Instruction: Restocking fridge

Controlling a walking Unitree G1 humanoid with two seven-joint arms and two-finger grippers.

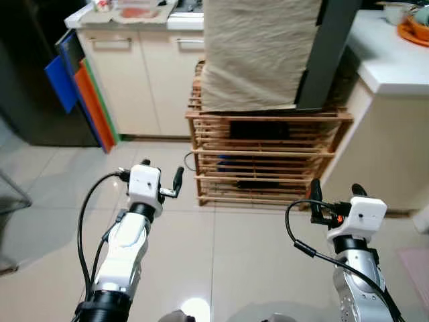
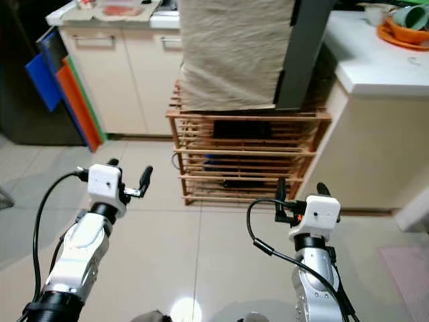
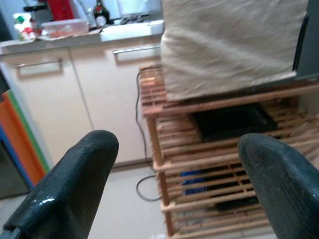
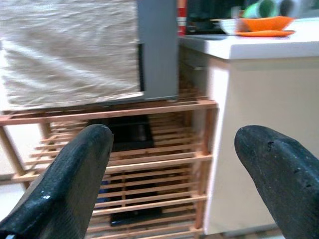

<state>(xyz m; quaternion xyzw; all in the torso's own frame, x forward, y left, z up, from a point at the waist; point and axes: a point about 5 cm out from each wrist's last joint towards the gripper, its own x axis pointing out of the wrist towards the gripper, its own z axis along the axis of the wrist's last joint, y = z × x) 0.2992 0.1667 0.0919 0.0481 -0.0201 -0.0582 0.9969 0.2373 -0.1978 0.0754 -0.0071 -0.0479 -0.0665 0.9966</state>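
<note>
Grippers both empty: left gripper [image 1: 161, 176] and right gripper [image 1: 333, 194] are held low ahead of the torso, fingers spread wide, nothing between them. Finger pads [image 3: 75, 184] look like matte black textured rubber, rounded at the tips.

Step, as I judge it: approach/search phase, no item picked yet. No food or bottle to stock is identifiable in reach. A dark tall appliance [image 1: 30, 80] at far left could be the fridge, can't confirm; it stands well apart from both arms.

Straight ahead is a slatted wooden rack [image 1: 268, 157], light bamboo-like bars with open shelves, a flat black tray [image 3: 234, 119] on an upper shelf and a cable [image 3: 142, 184] trailing to the floor. On top is a boxy unit draped in a creased beige cloth [image 1: 258, 50].

Left of it are cream cabinets [image 1: 144, 80] with bar handles, and blue and orange boards [image 1: 84, 100] leaning beside them. To the right is a smooth white counter [image 1: 389, 57] with an orange dish [image 4: 264, 25]. The floor is glossy tile [image 1: 228, 268].

Next move probably calls for turning left towards the dark appliance, or locating the stock first.
</note>
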